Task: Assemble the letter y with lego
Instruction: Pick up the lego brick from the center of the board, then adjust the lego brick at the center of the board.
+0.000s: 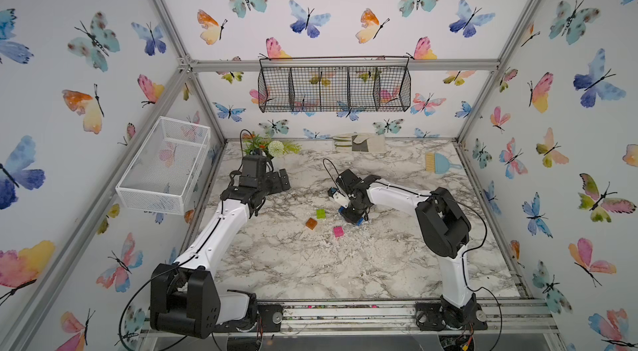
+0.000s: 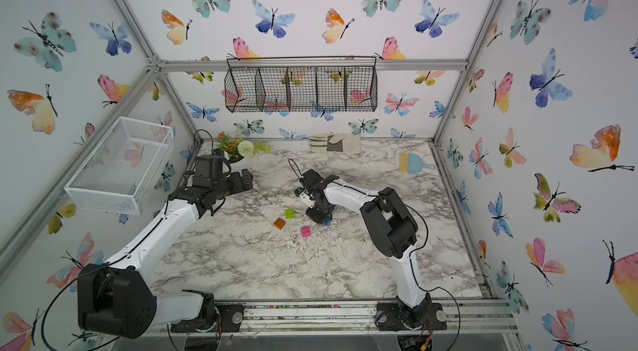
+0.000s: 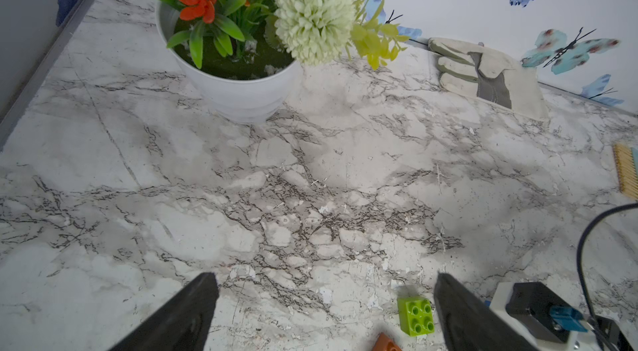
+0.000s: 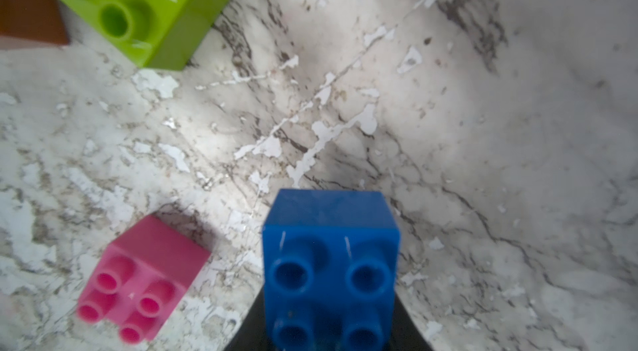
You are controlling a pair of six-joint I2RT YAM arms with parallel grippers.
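My right gripper points down at the marble table, shut on a square blue lego brick; only blue slivers of it show in the top views. The black fingers flank the brick. A pink brick lies just beside it. A lime green brick and a translucent orange brick lie a little to the left. My left gripper hovers open and empty at the back left. The letter y is not in view; these bricks lie apart.
A white flower pot stands just behind the left gripper. A work glove lies at the back edge and a blue hand brush at the back right. Wire baskets hang on the left wall and back wall.
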